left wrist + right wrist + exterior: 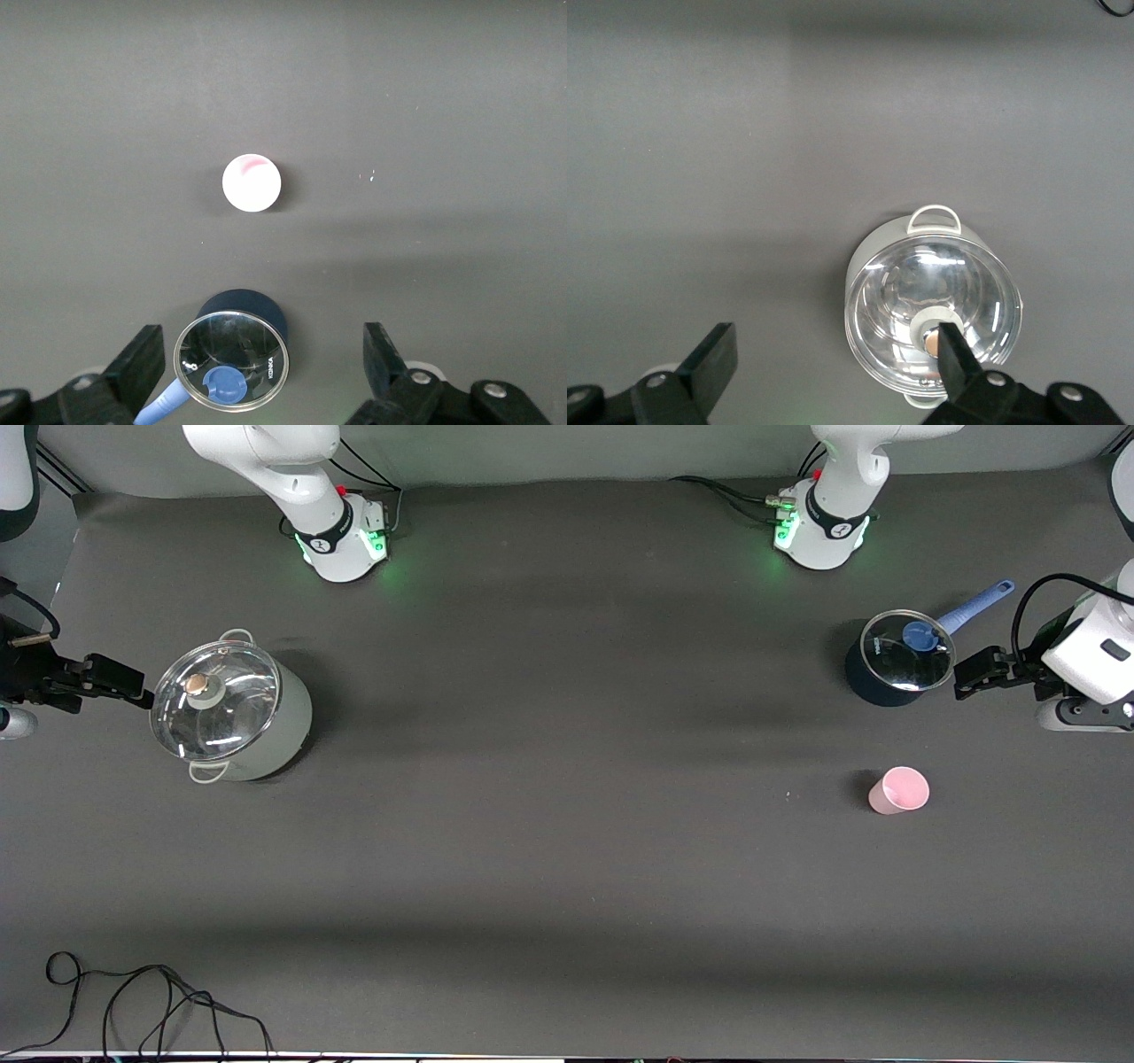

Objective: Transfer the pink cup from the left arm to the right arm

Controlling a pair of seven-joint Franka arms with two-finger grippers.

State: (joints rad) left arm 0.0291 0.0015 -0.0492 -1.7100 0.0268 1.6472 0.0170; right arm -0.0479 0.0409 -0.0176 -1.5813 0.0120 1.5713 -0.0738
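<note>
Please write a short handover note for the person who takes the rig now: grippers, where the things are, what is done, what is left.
Left gripper: open, empty, up beside the blue saucepan.
Right gripper: open, empty, up beside the white pot; this arm waits.
Pink cup: upright on the table at the left arm's end, nearer the front camera than the saucepan, untouched.
Done: nothing yet.
Left: left gripper picks up the cup and hands it to the right gripper.

even overhead light, soft shadows, sharp focus.
</note>
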